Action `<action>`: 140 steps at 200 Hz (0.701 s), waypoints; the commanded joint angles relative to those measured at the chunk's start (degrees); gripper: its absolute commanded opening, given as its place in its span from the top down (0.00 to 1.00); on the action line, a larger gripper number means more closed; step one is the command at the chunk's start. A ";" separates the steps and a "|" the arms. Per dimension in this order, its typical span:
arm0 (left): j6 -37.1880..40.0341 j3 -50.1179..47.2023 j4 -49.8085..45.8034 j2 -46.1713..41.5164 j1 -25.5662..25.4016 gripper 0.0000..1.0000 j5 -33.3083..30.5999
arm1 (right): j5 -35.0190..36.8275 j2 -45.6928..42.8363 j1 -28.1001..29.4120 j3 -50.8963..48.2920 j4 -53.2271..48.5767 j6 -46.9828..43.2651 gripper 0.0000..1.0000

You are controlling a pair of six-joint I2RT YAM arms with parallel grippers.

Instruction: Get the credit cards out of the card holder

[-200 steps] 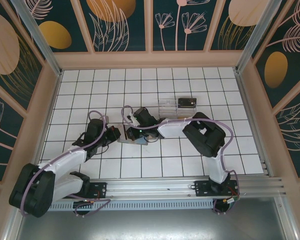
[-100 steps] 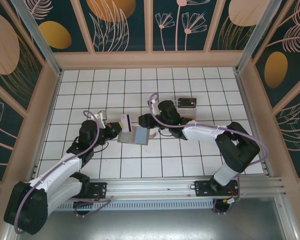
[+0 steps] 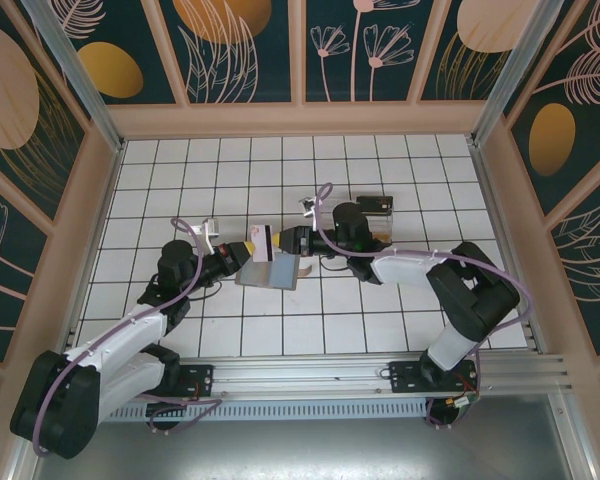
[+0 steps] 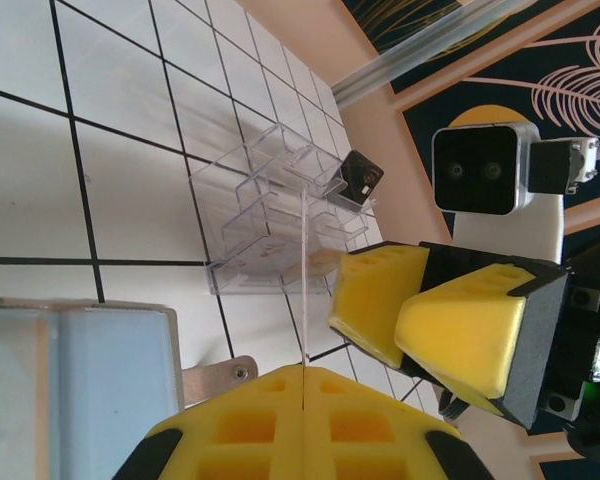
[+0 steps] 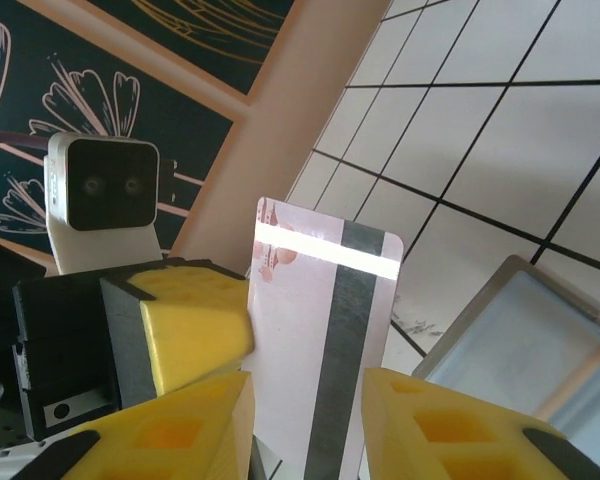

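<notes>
White tiled table [image 3: 400,330] holds the card holder [image 3: 268,272] amid floral walls [image 3: 240,50].

Pale card [image 5: 320,350] with dark grey stripe; blue-grey card holder [image 3: 268,272].

No word, number or brand can be read anywhere. The pale credit card [image 5: 320,330] with the grey stripe carries some small reddish print near one top corner, seen from the right wrist, but it is too fine and blurred to make out. The dark card [image 4: 357,178] standing in the clear tray [image 4: 250,210] shows only a pale smudge on its face, seen from the left wrist, and that is not legible either
</notes>
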 commanded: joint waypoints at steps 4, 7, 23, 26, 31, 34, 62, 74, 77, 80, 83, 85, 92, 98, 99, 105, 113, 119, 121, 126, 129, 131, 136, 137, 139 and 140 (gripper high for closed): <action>-0.59 -0.38 2.97 -0.52 -0.24 1.00 1.63 | -3.33 2.26 -0.28 0.99 3.97 1.95 0.65; -0.60 -0.38 2.96 -0.54 -0.27 1.00 1.69 | -3.33 2.40 -0.29 1.05 3.96 2.05 0.65; -0.75 -0.45 3.46 -0.61 -0.23 1.00 2.30 | -3.80 3.14 -0.28 1.46 4.09 2.09 0.65; -0.77 -0.47 3.55 -0.61 -0.26 1.00 2.39 | -3.92 3.26 -0.28 1.51 4.28 2.23 0.65; -0.92 -0.47 3.66 -0.61 -0.29 1.00 2.42 | -4.21 3.46 -0.28 1.60 4.46 2.42 0.65; -0.93 -0.47 3.67 -0.68 -0.21 1.00 2.41 | -4.38 3.55 -0.35 1.60 4.71 2.50 0.65; -1.21 -0.73 4.41 -0.53 -0.24 1.00 2.91 | -5.53 4.22 -0.28 1.77 6.70 3.60 0.68; -1.34 -1.02 4.70 -0.38 -0.23 1.00 3.12 | -5.98 4.31 -0.28 1.57 7.39 3.85 0.72; -1.30 -1.00 4.84 -0.35 -0.27 1.00 3.23 | -6.11 4.30 -0.29 1.60 7.68 3.98 0.73; -1.44 -1.06 4.96 -0.28 -0.19 1.00 3.37 | -6.22 4.31 -0.28 1.60 7.91 4.09 0.74; -1.51 -1.08 5.12 -0.20 -0.25 1.00 3.51 | -6.36 4.28 -0.28 1.54 8.09 4.14 0.76; -1.48 -1.15 5.20 -0.18 -0.26 1.00 3.49 | -6.51 4.30 -0.28 1.54 8.20 4.21 0.77; -1.48 -1.19 5.25 -0.11 -0.20 1.00 3.70 | -6.69 4.24 -0.31 1.60 8.32 4.29 0.81; -1.48 -1.17 5.17 0.00 -0.22 1.00 3.69 | -6.71 4.26 -0.30 1.59 8.30 4.38 0.85; -1.52 -1.22 5.17 0.05 -0.20 1.00 3.68 | -6.74 4.20 -0.33 1.60 8.31 4.34 0.85; -1.45 -1.18 5.32 0.16 -0.20 1.00 3.89 | -6.89 4.13 -0.28 1.59 8.26 4.32 0.90; -1.43 -1.13 5.42 0.31 -0.26 1.00 4.20 | -7.01 4.05 -0.31 1.51 8.31 4.31 0.97; -1.31 -1.09 5.44 0.40 -0.26 1.00 4.20 | -7.11 3.84 -0.34 1.33 8.17 4.21 1.00; -1.35 -1.02 5.43 0.41 -0.26 1.00 4.19 | -7.20 3.84 -0.38 1.34 8.17 4.19 1.00; -1.23 -0.96 5.30 0.40 -0.22 1.00 4.14 | -7.28 3.65 -0.37 1.26 8.09 4.10 1.00; -1.14 -0.92 5.26 0.36 -0.30 1.00 4.16 | -7.19 3.54 -0.44 1.13 8.01 4.04 1.00; -1.06 -0.85 5.14 0.40 -0.27 1.00 4.04 | -7.22 3.41 -0.45 1.04 7.85 3.95 1.00; -0.87 -0.70 4.88 0.35 -0.21 0.99 4.08 | -7.17 3.12 -0.57 0.92 7.36 3.53 1.00; -0.77 -0.67 4.85 0.35 -0.23 0.98 4.04 | -7.19 3.06 -0.60 0.91 7.22 3.47 1.00; -0.66 -0.59 4.75 0.38 -0.25 0.97 4.06 | -7.13 2.86 -0.67 0.90 6.88 3.21 1.00; -0.63 -0.57 4.74 0.37 -0.26 0.97 3.99 | -7.12 2.75 -0.69 0.90 6.68 3.09 1.00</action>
